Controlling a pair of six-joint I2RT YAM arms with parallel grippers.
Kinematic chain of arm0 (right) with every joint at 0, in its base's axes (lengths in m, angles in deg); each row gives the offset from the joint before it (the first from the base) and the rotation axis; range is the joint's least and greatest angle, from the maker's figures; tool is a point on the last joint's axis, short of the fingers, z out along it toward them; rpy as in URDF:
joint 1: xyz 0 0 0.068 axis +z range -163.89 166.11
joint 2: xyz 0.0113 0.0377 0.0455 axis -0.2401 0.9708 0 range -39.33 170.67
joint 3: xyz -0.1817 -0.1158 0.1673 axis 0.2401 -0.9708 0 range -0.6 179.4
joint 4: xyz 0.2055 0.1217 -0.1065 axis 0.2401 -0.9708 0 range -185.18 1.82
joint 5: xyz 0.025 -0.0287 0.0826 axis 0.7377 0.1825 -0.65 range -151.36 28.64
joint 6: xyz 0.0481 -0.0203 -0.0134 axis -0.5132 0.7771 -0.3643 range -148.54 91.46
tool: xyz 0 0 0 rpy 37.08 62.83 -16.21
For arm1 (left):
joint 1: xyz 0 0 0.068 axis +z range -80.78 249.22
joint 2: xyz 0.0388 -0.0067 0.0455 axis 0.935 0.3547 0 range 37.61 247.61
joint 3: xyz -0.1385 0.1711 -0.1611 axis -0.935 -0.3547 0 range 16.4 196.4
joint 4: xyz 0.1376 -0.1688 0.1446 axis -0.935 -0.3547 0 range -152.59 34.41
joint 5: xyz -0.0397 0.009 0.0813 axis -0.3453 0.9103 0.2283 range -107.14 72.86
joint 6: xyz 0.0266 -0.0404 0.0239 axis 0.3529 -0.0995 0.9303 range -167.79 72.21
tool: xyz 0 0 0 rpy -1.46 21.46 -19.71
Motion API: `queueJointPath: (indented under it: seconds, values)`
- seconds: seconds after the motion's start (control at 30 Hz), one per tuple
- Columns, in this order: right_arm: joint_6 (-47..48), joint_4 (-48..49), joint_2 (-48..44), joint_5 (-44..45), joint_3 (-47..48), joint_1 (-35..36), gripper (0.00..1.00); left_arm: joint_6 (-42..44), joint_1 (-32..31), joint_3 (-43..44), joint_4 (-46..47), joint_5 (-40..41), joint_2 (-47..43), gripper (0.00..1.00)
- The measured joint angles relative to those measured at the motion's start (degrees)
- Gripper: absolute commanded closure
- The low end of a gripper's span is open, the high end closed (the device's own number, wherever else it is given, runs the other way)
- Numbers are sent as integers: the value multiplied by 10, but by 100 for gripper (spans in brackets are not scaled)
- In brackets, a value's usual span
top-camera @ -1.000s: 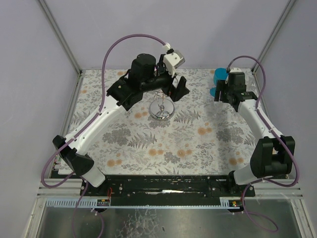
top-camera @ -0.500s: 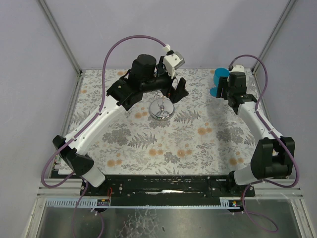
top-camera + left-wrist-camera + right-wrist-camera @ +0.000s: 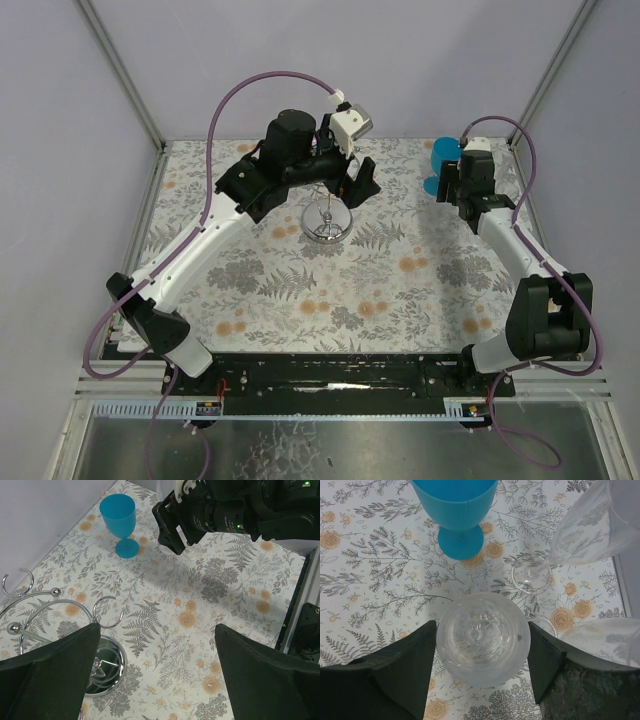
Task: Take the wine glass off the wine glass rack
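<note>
— From above, where do your claws sit?
— My left claw (image 3: 357, 182) hangs over the shiny chrome wire wine glass rack (image 3: 327, 228), at the back middle of the flower-patterned table (image 3: 400, 290). My right claw (image 3: 447, 185) is at the far right, well apart from that rack and just beside a blue plastic goblet (image 3: 443, 153).

— And your left wrist?
— There my left claw (image 3: 157, 630) is spread wide, gripping nothing. The rack (image 3: 107, 661) lies by my left finger, and the goblet (image 3: 120, 522) stands upright farther off.

— Your right wrist?
— My right claw (image 3: 482, 625) is closed on the clear wine glass (image 3: 482, 645), with a finger pressed to each side of its bowl. The goblet (image 3: 457, 510) is just beyond it. A second clear stemmed glass (image 3: 580, 535) and the blurred rim of a third glass (image 3: 607, 637) are to the right. Whether my glass touches the table, I cannot tell.
</note>
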Motion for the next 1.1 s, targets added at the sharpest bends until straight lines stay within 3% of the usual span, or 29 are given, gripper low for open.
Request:
queueJointPath:
  seconds: [0.5,0.83,1.0,1.1]
  values:
    - [0,2,7,0,0,0,18,1,1,0,0,0,0,4]
    - [-1,8,6,-1,0,0,15,4,3,0,0,-3,1,4]
    - [-7,-3,-8,-4,2,0,2,3,6,0,0,-5,0,4]
    - [-14,-19,-35,-5,14,0,1,0,14,0,0,-6,1,4]
